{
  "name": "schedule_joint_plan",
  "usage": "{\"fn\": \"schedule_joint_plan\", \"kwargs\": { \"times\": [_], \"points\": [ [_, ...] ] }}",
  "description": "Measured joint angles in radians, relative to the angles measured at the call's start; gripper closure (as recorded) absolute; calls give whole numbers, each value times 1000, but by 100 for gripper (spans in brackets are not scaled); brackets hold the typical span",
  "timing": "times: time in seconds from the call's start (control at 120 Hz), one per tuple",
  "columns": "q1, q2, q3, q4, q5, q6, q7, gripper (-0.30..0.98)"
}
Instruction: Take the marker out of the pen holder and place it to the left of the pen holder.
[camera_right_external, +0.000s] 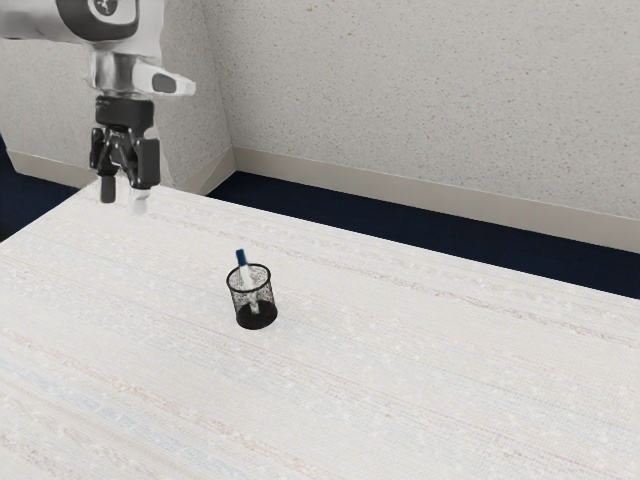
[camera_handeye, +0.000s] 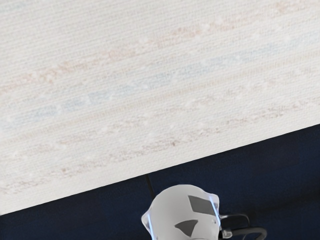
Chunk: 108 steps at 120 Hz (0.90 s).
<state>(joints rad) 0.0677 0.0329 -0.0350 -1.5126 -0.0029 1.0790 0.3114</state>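
My gripper (camera_right_external: 123, 198) hangs at the upper left of the exterior view, above the table's far left corner, its two fingers apart with nothing between them. The pen holder (camera_right_external: 256, 318), a black mesh cup, stands upright on the table, lower and to the exterior view's right of the gripper. A marker (camera_right_external: 242, 260) with a dark blue end and a white body leans inside it, the blue end sticking out above the rim toward the exterior view's left.
The pale, streaked table (camera_right_external: 400, 390) extends around the holder, and its edge crosses the wrist view above a dark blue floor (camera_handeye: 60, 225). The robot's white base (camera_handeye: 172, 210) with cables stands beyond that edge. A speckled wall (camera_right_external: 430, 100) rises behind the table.
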Motion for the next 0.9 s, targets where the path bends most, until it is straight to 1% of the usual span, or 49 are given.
{"fn": "schedule_joint_plan", "kwargs": {
  "times": [0.117, 0.267, 0.3, 0.333, 0.375, 0.408, 0.442, 0.5, 0.567, 0.633, 0.675, 0.783, 0.9],
  "points": [
    [33, 0, -1, -13, 0, 195, 107, 0],
    [76, 7, -8, -12, -31, 327, 223, 0],
    [117, 1, -47, -6, -30, 345, 271, 0],
    [206, -18, -146, -3, -2, 356, 332, 0],
    [297, -28, -255, -16, 50, 374, 414, 0],
    [331, -34, -303, -58, 81, 398, 476, 0],
    [344, -38, -329, -125, 102, 438, 538, 0],
    [336, -24, -348, -250, 120, 535, 644, 0],
    [287, 56, -353, -303, 141, 643, 759, 0],
    [183, 122, -352, -320, 205, 737, 862, 0],
    [147, 150, -353, -324, 251, 785, 921, 0],
    [145, 225, -351, -325, 316, 906, 1058, 0],
    [157, 271, -339, -312, 346, 1012, 1201, 0]
  ]
}}
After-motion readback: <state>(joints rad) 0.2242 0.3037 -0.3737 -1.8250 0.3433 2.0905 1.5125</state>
